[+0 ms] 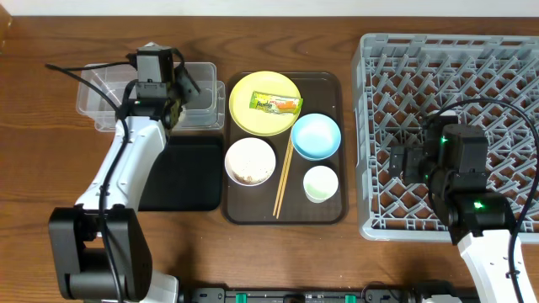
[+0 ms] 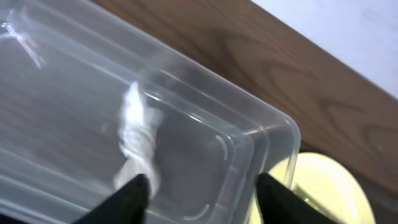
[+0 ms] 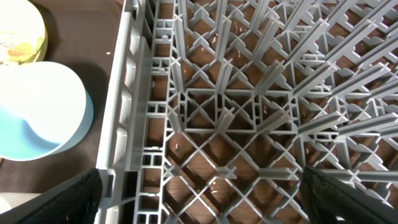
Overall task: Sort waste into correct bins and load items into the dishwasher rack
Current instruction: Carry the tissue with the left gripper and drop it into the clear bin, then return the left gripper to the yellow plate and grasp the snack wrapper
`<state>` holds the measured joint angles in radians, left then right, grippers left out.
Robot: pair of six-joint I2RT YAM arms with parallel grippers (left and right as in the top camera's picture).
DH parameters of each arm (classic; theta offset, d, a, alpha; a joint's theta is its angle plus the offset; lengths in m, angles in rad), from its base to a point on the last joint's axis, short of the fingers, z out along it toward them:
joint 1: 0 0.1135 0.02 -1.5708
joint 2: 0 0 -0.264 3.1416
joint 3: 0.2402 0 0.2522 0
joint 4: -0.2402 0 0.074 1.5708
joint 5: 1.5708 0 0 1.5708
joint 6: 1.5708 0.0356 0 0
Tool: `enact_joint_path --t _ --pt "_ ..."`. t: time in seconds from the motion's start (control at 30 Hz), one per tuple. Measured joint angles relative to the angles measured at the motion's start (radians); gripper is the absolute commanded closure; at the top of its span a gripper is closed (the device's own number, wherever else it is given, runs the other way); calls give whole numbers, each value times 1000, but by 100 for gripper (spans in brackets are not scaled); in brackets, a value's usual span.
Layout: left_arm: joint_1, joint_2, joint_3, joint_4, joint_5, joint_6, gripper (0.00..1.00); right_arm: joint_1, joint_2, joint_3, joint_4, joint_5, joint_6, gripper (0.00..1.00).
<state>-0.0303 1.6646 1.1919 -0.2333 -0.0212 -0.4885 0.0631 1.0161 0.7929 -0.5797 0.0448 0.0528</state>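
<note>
Left arm reaches far; left gripper (image 2: 204,190) over clear tub (image 2: 261,134), jaws apart. White scrap (image 2: 138,134) at one fingertip. Right gripper (image 3: 205,199) spread wide above rack (image 3: 130,93).

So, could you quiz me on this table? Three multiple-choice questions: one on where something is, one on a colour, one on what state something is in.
1. Where does the green-and-orange wrapper lie? A in the blue bowl; B on the plate; C in the white cup.
2. What colour is that plate? A red; B black; C yellow.
3. How does the right pincer, above the grey rack, stand? A open and empty; B shut tight; C clamped on a bowl.
Answers: 1 B, the wrapper rests on the plate's middle. 2 C, the plate is plainly yellow. 3 A, its two fingers stand wide apart with only the rack's pegs between them.
</note>
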Motion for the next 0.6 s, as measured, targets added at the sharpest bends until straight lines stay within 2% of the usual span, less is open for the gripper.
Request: enact_joint_path --t 0.1,0.3,0.4,0.6 --pt "-10 0 0 37 58 53 31 0 0 0 0 0 0 1" --pt "-93 0 0 72 213 282 25 0 0 0 0 0 0 1" --pt "-169 0 0 35 253 476 18 0 0 0 0 0 0 1" --pt "-281 3 0 -1 285 879 17 0 0 0 0 0 0 1"
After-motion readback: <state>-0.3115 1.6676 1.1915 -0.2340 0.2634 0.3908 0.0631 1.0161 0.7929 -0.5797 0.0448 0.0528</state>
